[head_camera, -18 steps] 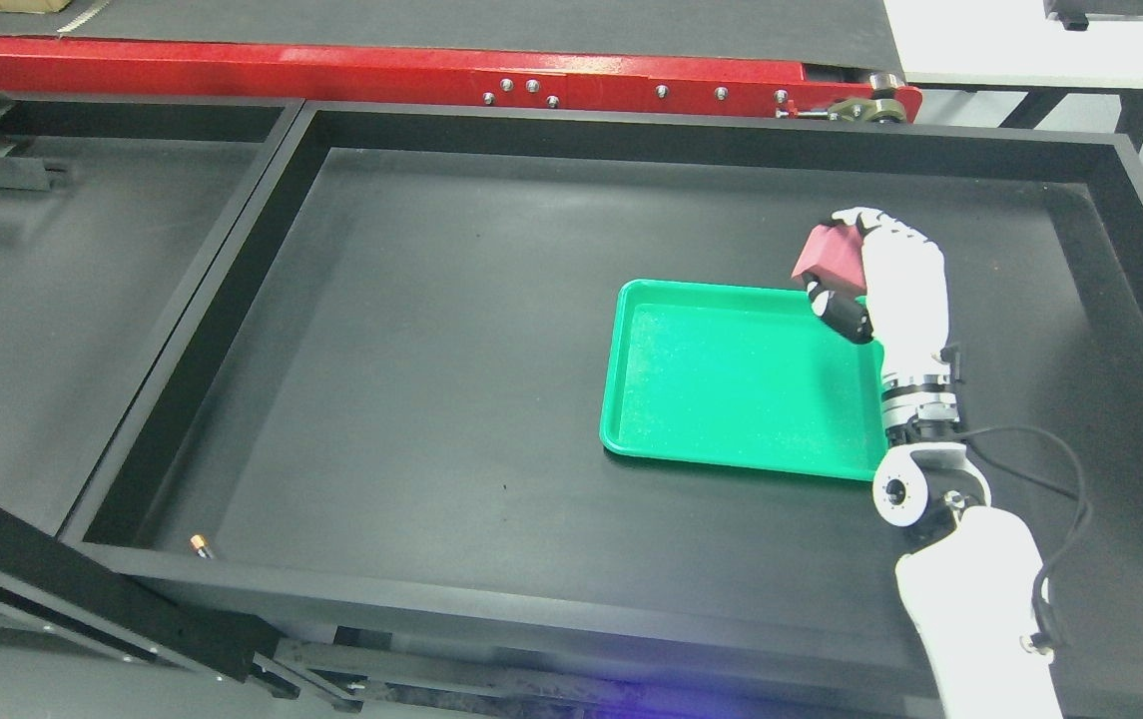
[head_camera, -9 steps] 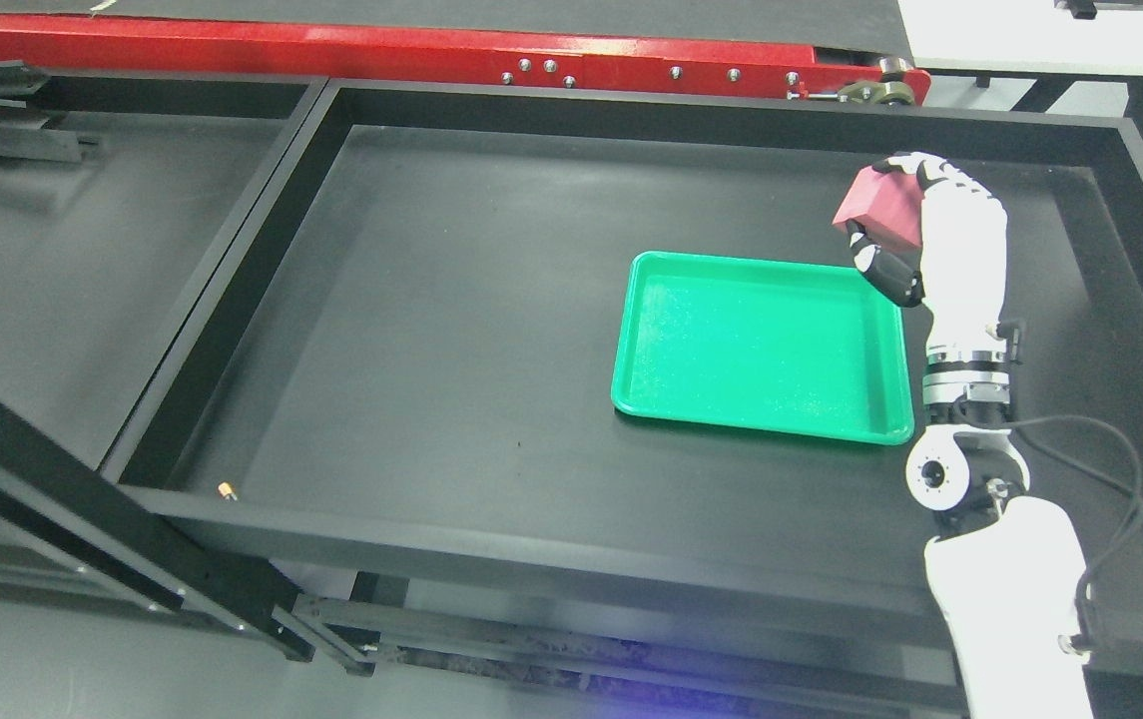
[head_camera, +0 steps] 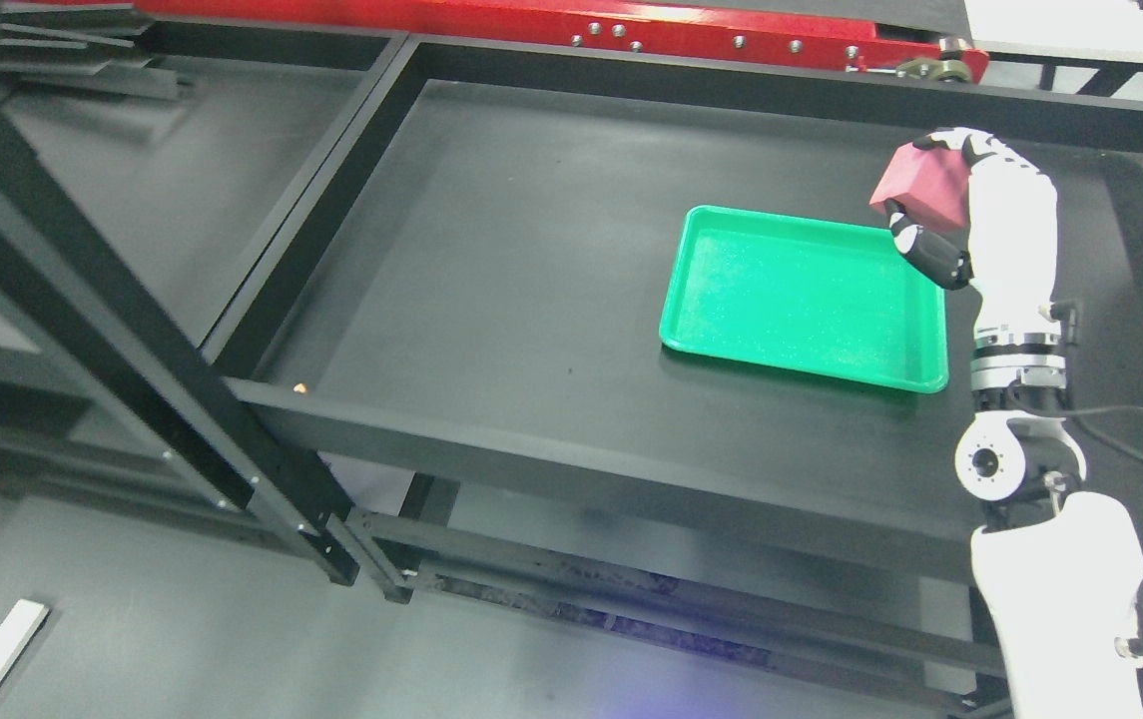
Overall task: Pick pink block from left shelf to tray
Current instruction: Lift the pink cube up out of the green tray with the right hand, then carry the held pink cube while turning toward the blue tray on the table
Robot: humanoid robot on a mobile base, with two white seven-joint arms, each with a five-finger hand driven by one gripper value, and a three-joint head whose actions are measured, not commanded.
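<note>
Your right hand (head_camera: 980, 215) has its fingers (head_camera: 925, 255) curled tight around the pink block (head_camera: 920, 190), holding it in the air just above the far right corner of the green tray (head_camera: 801, 300), which lies flat on the black desk (head_camera: 531, 250).

Only one view here, the head cam, so nothing overlapped with a second angle. It looked down from above and a bit in front onto the black shelf bin (head_camera: 491, 170), tilted so the far edge with the red rail (head_camera: 571, 25) sat along the top. The green tray (head_camera: 721, 345) landed right of centre, at a middling range. The right arm (head_camera: 1050, 589) came in from the lower right corner, closest to the lens. Bare floor (head_camera: 132, 639) filled the lower left.
</note>
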